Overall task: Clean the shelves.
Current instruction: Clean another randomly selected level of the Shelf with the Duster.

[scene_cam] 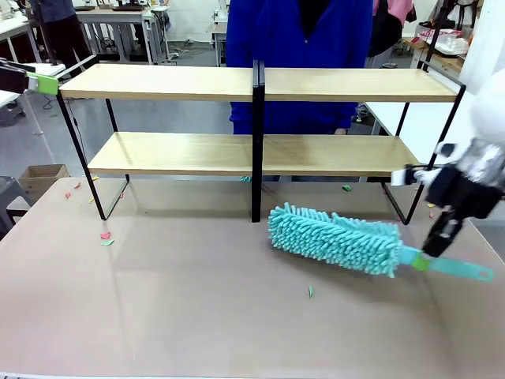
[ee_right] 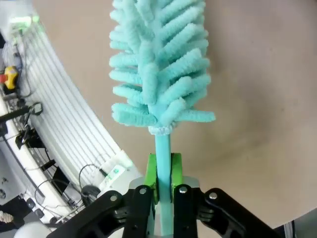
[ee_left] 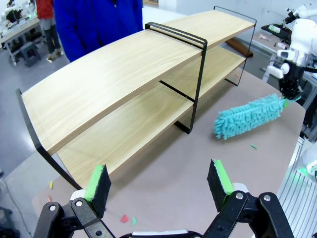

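The shelves [scene_cam: 166,81] are a two-tier light-wood rack in a black frame, standing at the far side of the table and also seen in the left wrist view [ee_left: 114,74]. A teal fluffy duster [scene_cam: 335,237] is held above the tabletop in front of the rack's right half. My right gripper [scene_cam: 427,257] is shut on its handle just behind the head; the right wrist view shows the handle [ee_right: 163,148] pinched between the green pads. My left gripper [ee_left: 158,183] is open and empty, hovering off the rack's left end by the top board [scene_cam: 45,83].
A person in a blue coat [scene_cam: 300,47] stands behind the rack. Small red and green scraps [scene_cam: 105,236] lie on the beige table [scene_cam: 197,316], one [scene_cam: 310,291] in front of the duster. A cardboard box [scene_cam: 41,178] sits on the floor at left.
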